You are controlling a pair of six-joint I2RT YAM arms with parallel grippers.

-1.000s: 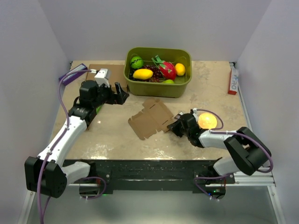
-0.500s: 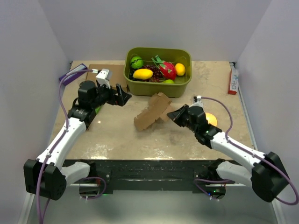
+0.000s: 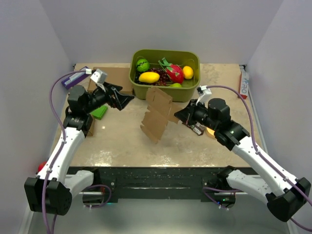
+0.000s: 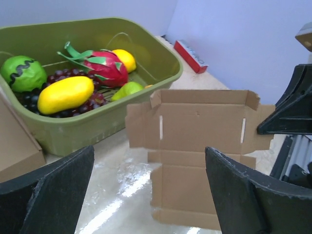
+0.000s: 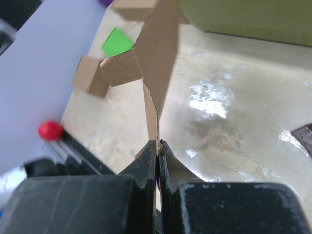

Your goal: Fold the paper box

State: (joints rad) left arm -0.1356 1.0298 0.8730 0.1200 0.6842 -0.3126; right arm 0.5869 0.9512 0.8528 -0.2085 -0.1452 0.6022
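The paper box [image 3: 157, 114] is a flat brown cutout with tabs and crease lines, held upright above the table's middle. My right gripper [image 3: 177, 116] is shut on its right edge; in the right wrist view the sheet [image 5: 155, 73] runs edge-on out of the pinched gripper [image 5: 158, 145]. My left gripper [image 3: 127, 100] hangs open to the left of the sheet, apart from it. The left wrist view faces the sheet's broad side [image 4: 200, 146] between the two spread fingers [image 4: 53, 195].
A green bin [image 3: 165, 92] of toy fruit stands behind the sheet. A larger brown carton [image 3: 117, 77] lies at back left, a green block [image 3: 99, 112] under the left arm. A red-and-white packet [image 3: 243, 84] sits at back right, an orange disc [image 3: 210, 130] under the right arm.
My right gripper closed on the sheet's edge and lifted it from flat on the table to upright. The left arm rose and swung toward it, still open.
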